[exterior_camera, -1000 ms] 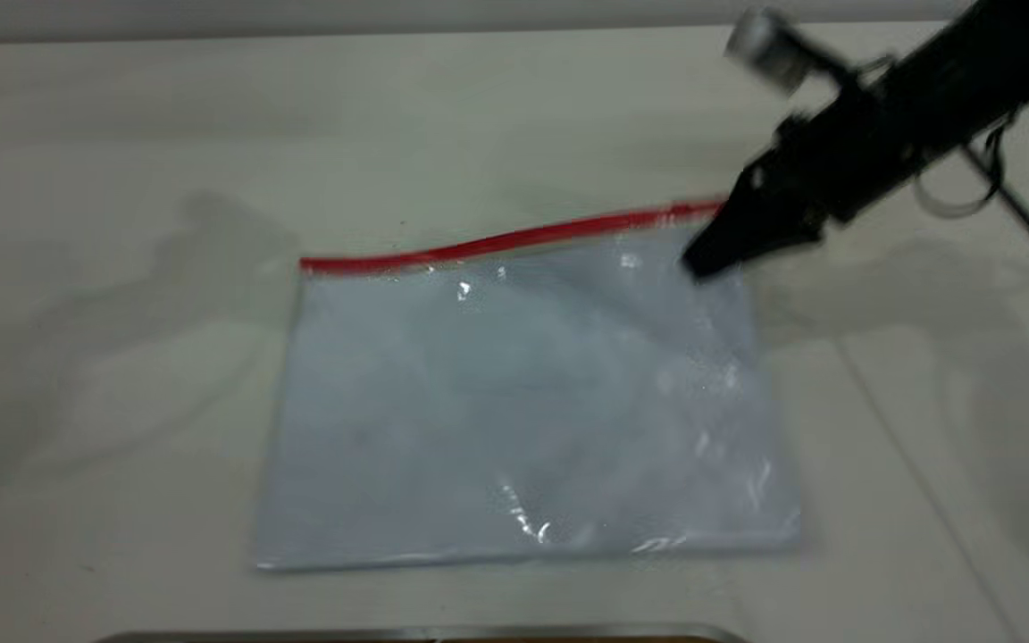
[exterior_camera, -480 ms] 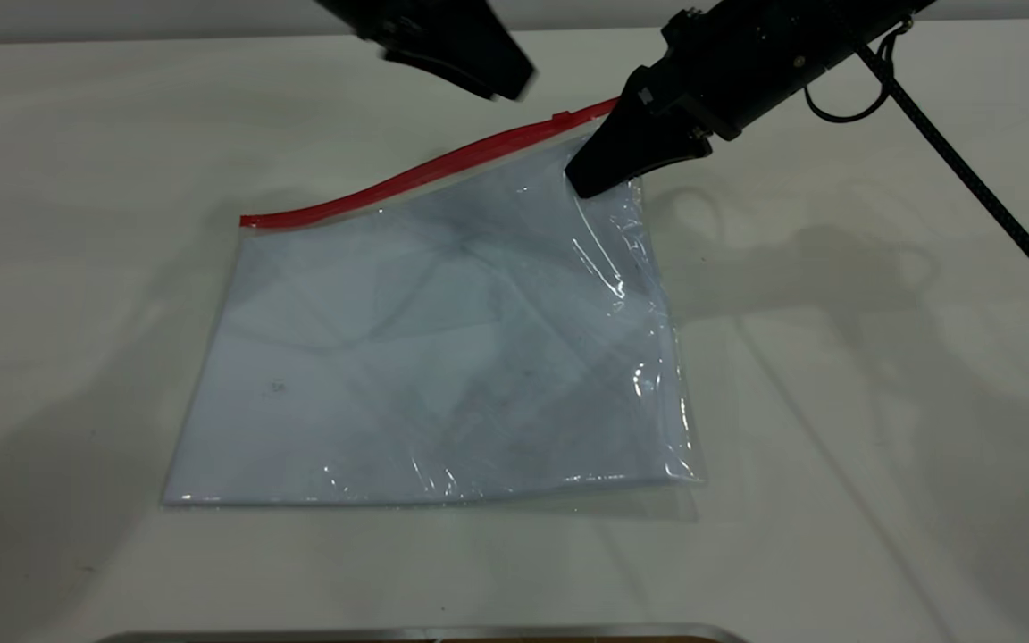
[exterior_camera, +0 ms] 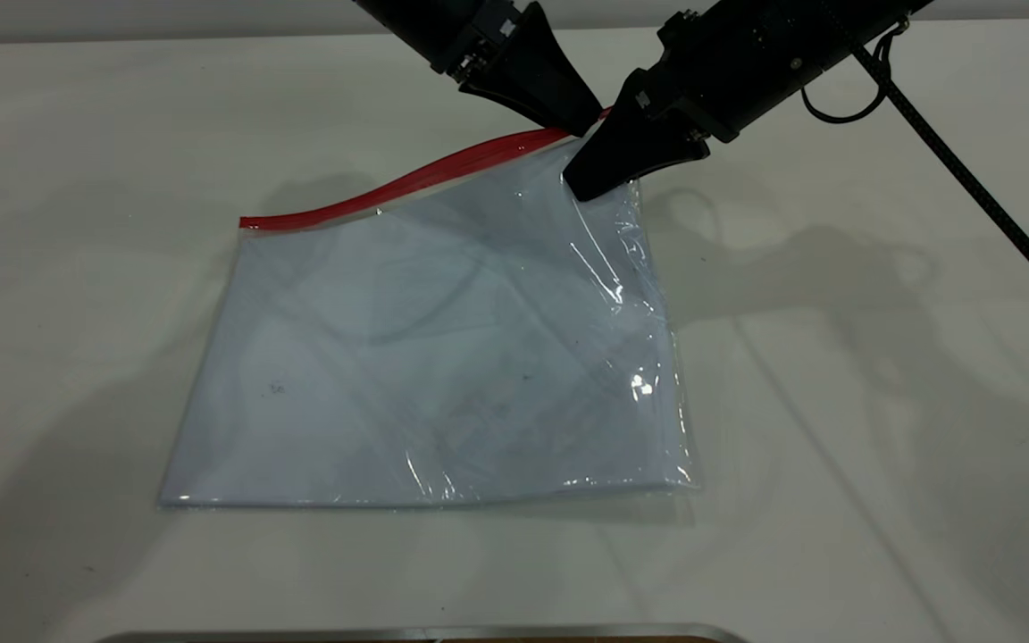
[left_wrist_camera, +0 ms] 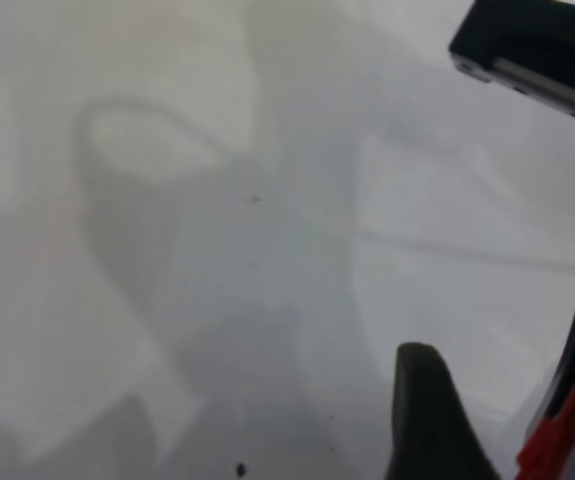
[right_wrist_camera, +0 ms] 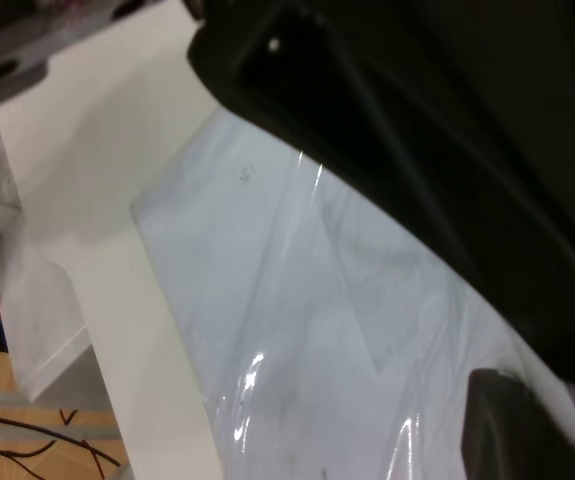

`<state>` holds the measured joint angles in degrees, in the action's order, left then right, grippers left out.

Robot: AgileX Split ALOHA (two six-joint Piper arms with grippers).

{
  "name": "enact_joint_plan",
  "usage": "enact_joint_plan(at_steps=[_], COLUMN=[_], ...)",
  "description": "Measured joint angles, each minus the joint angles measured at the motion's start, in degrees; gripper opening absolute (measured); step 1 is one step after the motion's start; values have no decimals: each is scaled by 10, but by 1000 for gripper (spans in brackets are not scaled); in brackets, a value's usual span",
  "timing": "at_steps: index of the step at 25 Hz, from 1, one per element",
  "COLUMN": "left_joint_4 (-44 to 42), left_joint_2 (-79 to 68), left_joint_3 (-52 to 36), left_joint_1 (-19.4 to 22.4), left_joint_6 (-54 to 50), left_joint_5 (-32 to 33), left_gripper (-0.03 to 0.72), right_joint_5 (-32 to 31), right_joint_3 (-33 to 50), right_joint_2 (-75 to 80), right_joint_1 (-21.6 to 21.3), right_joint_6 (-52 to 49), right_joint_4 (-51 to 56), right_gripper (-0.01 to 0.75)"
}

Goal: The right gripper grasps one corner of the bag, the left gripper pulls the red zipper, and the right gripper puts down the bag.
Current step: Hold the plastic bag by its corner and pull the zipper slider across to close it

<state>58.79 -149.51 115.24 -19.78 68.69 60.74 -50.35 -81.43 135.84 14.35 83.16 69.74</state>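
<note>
The right tool point(exterior_camera: 588, 179) is clamped on the far right corner of the bag point(exterior_camera: 443, 357) and holds that corner lifted off the desk point(exterior_camera: 881, 402); the rest of the clear pouch slopes down and away from it, its near long edge lying flat. The left tool point(exterior_camera: 579, 123) comes in from above and sits just beside the right one, its tip at the raised end of the red zipper point(exterior_camera: 398, 185). Its jaws are still apart, not yet together on the slider, though the tips are hidden against the red strip in the exterior view; the left wrist view shows one dark finger point(left_wrist_camera: 429, 420) beside a sliver of red.

The corner grasp looks done, and the step in hand appears to be the left tool taking the slider. The next move likely calls for a firm pinch on the small tab, then a steady pull along the strip away from the right tool, which must keep the corner taut.

The zipper runs along the far long edge, its long axis slanting from the clamped corner down toward the far left corner, which rests on the desk.
</note>
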Motion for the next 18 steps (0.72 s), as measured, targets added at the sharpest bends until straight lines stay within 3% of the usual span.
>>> enact_joint_plan(at_steps=[10, 14, 18], left_joint_4=[-17, -18, -18], left_joint_2=[0, 0, 0], left_joint_3=[0, 0, 0], left_joint_1=[-3, -2, 3], left_joint_6=[0, -9, -14], left_joint_5=[0, 0, 1], left_gripper=[166, 171, 264], right_joint_5=[2, 2, 2], right_joint_3=[0, 0, 0], right_joint_2=[0, 0, 0], right_joint_1=[0, 0, 0], right_joint_6=[0, 1, 1], right_joint_4=[2, 4, 6], right_gripper=[33, 33, 33])
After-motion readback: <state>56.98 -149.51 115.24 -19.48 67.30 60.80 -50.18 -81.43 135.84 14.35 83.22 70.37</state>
